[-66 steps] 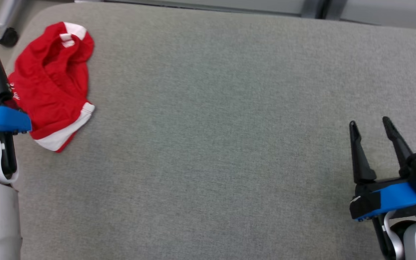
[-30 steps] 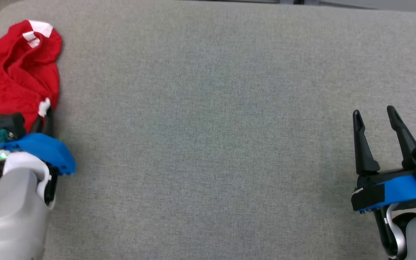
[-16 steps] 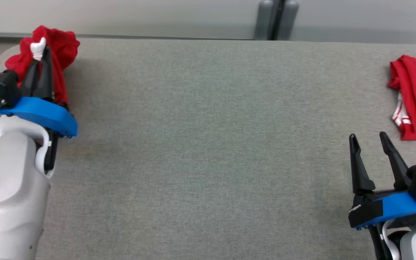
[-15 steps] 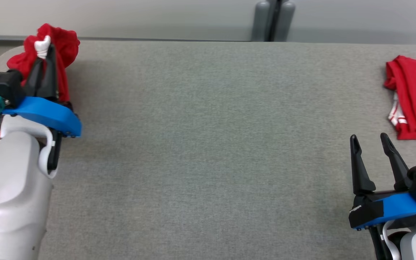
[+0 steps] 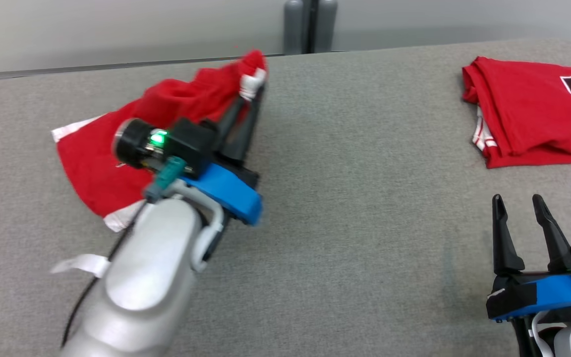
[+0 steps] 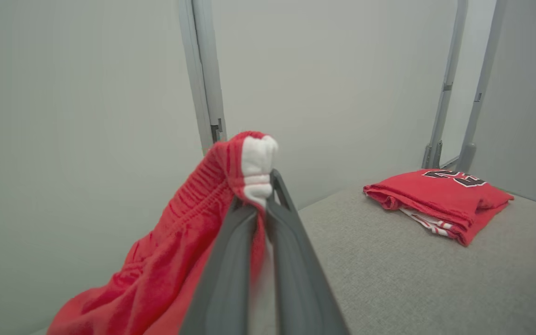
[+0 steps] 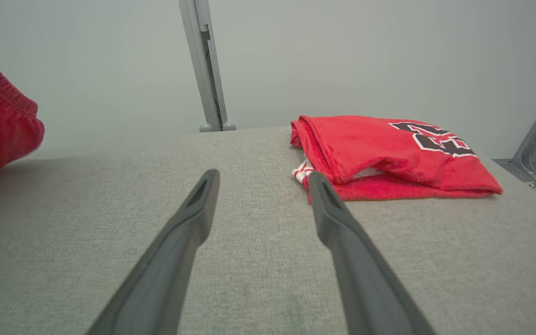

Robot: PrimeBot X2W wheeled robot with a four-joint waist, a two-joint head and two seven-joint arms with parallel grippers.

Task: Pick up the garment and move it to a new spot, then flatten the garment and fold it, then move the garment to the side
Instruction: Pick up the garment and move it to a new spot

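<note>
The garment (image 5: 97, 163) is red with white trim. My left gripper (image 5: 252, 94) is shut on a bunched red and white hem of it and holds that end up off the grey table (image 5: 365, 223). The rest of the cloth trails down to the table behind my left arm. In the left wrist view the hem (image 6: 256, 163) sits pinched at my left gripper's (image 6: 261, 195) tips and the cloth (image 6: 179, 242) hangs down to the left. My right gripper (image 5: 517, 199) stands open at the lower right with nothing in it, low over bare table (image 7: 263, 177).
A folded red jersey (image 5: 528, 116) with a black number (image 7: 389, 153) lies at the table's back right, also in the left wrist view (image 6: 440, 195) and just beyond my right fingers. A grey post (image 5: 310, 25) stands behind the table's far edge.
The head camera has shifted. My left gripper has carried the garment's hem from the table's left end toward the middle, dragging the cloth along. My right gripper has moved a short way.
</note>
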